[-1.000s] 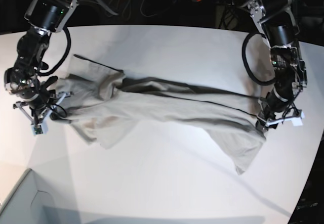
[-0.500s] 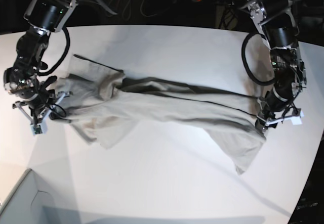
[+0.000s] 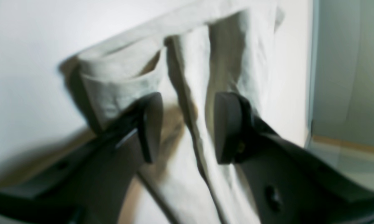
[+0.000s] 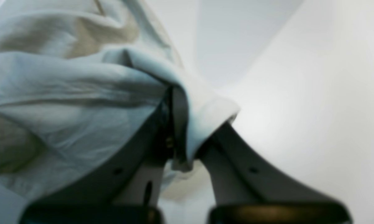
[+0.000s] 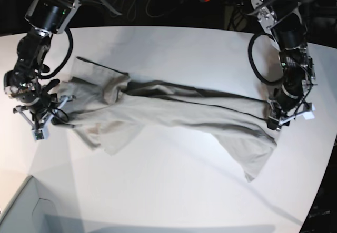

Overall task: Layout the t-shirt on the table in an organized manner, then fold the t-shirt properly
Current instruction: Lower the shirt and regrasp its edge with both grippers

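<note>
Left wrist view, nearest first: left gripper (image 3: 187, 127) with both dark fingers (image 3: 151, 124) spread, a clear gap between the pads. Nothing pinched. In that gap, just beyond the tips, a raised lengthwise crease of the t-shirt (image 3: 202, 62). Cloth running from below the fingers outward past the tips, lying on the table (image 3: 25, 56). Beyond the left-hand finger, a rolled hem edge curling open, touching or nearly touching that fingertip; cannot tell which through the blur. Outside the right-hand finger, a strip of bare white top, then the table edge.

Right wrist view, nearest first: right gripper (image 4: 187, 146) closed down on a fold of the t-shirt (image 4: 81, 93). Fabric edge wedged between the two fingers (image 4: 227, 155), hem wrapped over the right-hand fingertip. Bulk of the cloth bunched in soft ridges to the left of the fingers and beyond. To the right of the fingers, bare table (image 4: 314, 109).

Base view, wider: t-shirt (image 5: 174, 112) stretched in a long, crumpled band across the table (image 5: 174, 49), from one gripper to the other. Right gripper (image 5: 42, 112) at the image-left end, cloth gathered at its fingers, wider bunched part spreading away from it. Left gripper (image 5: 279, 117) at the image-right end, fingertips just above or at the cloth's upper edge, a loose flap trailing toward the near edge below it. Pale grey box corner (image 5: 21, 212) at the near image-left, well apart from both grippers.
</note>
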Controlling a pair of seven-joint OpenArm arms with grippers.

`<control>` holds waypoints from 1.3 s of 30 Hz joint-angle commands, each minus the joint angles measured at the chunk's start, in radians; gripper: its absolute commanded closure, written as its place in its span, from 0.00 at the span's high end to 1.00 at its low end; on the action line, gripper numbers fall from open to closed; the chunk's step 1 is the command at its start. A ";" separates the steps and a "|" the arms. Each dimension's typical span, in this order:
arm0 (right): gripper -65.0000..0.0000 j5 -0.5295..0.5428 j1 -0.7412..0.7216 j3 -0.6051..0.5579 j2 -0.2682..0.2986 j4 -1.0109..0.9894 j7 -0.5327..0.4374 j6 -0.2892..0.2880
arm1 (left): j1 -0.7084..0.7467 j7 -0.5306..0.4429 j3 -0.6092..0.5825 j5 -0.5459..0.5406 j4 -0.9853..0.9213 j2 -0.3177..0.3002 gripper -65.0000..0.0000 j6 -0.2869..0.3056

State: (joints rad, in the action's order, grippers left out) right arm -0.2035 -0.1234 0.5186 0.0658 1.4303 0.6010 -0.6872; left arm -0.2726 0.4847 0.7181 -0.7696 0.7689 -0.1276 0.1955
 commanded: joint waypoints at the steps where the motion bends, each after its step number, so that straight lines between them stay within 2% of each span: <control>1: 0.00 0.008 -0.019 0.001 0.009 0.016 -0.020 -0.011 | -0.023 -0.024 -0.001 -0.001 -0.001 -0.011 0.41 0.003; 19: 0.00 0.008 0.001 -0.001 0.013 0.016 -0.020 -0.011 | -0.092 -0.039 -0.002 -0.001 -0.021 -0.004 0.41 0.003; 27: 0.00 0.008 0.015 0.001 0.024 0.017 -0.020 -0.011 | -0.116 -0.042 -0.002 -0.001 -0.114 -0.011 0.40 0.006; 29: 0.00 0.008 0.015 0.001 0.025 0.017 -0.020 -0.011 | -0.116 -0.040 -0.002 -0.008 -0.113 -0.008 0.35 0.009; 33: 0.00 0.008 0.015 0.005 0.027 0.017 -0.020 -0.011 | -0.115 -0.031 0.004 -0.011 -0.113 -0.010 0.04 0.005; 34: 0.00 0.008 0.014 0.005 0.027 0.017 -0.020 -0.011 | -0.115 -0.030 0.004 -0.011 -0.113 -0.011 0.00 0.005; 36: 0.00 0.008 0.014 0.005 0.027 0.017 -0.020 -0.011 | -0.113 -0.028 0.005 -0.012 -0.108 -0.011 0.02 0.005; 39: 0.00 0.008 0.011 0.005 0.027 0.017 -0.020 -0.011 | -0.083 -0.028 0.005 -0.014 -0.052 -0.010 0.00 0.005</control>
State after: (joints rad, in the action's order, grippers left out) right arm -0.2043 -0.0933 0.5209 0.0803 1.4303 0.6014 -0.6876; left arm -0.3401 0.4671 0.7235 -0.7696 0.6987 -0.1238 0.1848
